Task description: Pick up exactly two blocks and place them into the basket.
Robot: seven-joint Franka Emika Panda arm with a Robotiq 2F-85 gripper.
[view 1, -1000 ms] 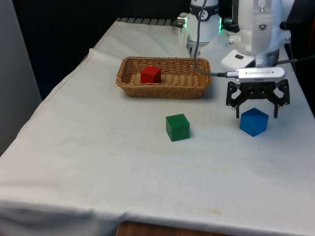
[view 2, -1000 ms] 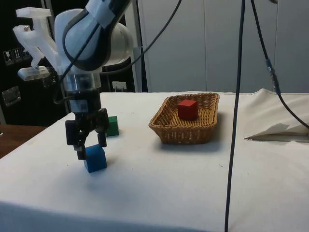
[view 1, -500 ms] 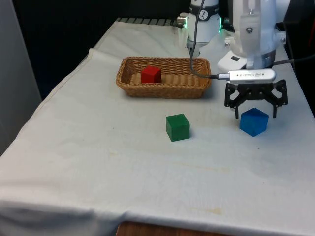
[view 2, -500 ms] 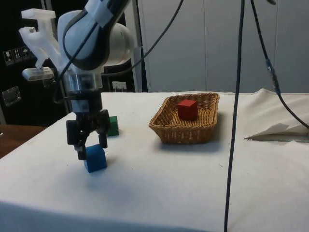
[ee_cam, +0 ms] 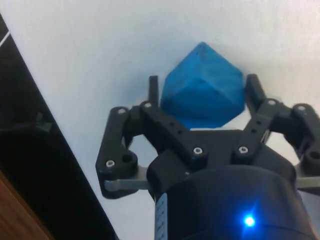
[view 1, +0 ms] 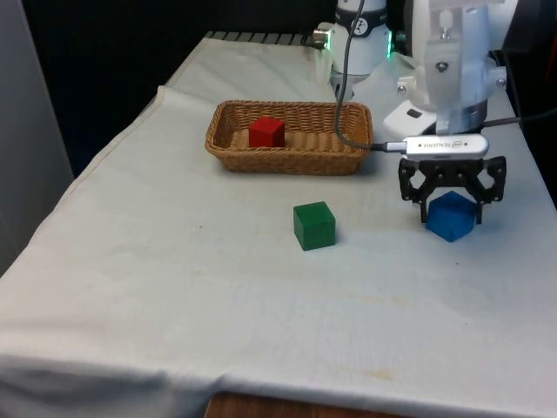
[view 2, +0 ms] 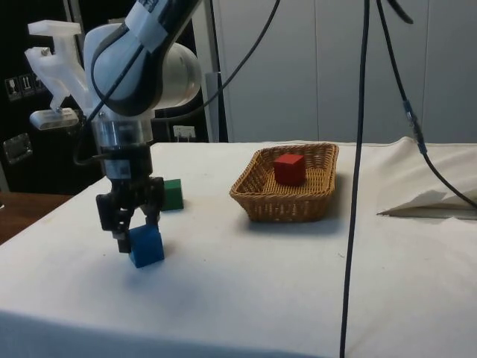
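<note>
The gripper (view 1: pixel 452 205) is coming down over the blue block (view 1: pixel 452 216) at the right of the front view: half a second ago its fingertips were hanging just above the block's top, and now they are reaching down either side of it, with the block sitting between them. In the wrist view the fingers (ee_cam: pixel 153 92) are standing spread apart, one at each flank of the blue block (ee_cam: pixel 202 86), with the jaws not yet pressed onto it, so the gripper is still closing and holding nothing. In the side view the gripper (view 2: pixel 131 237) is overlapping the block's upper part low at the left. The block itself is resting on the table (view 1: pixel 174 261) where it was. The red block (view 1: pixel 266 131) is already lying in the basket (view 1: pixel 287 159) in the upper middle, so this looks like the second pick; the gripper is already closing on the blue block. The green block (view 1: pixel 314 225) is sitting in mid-frame, well apart, and should stay out.
</note>
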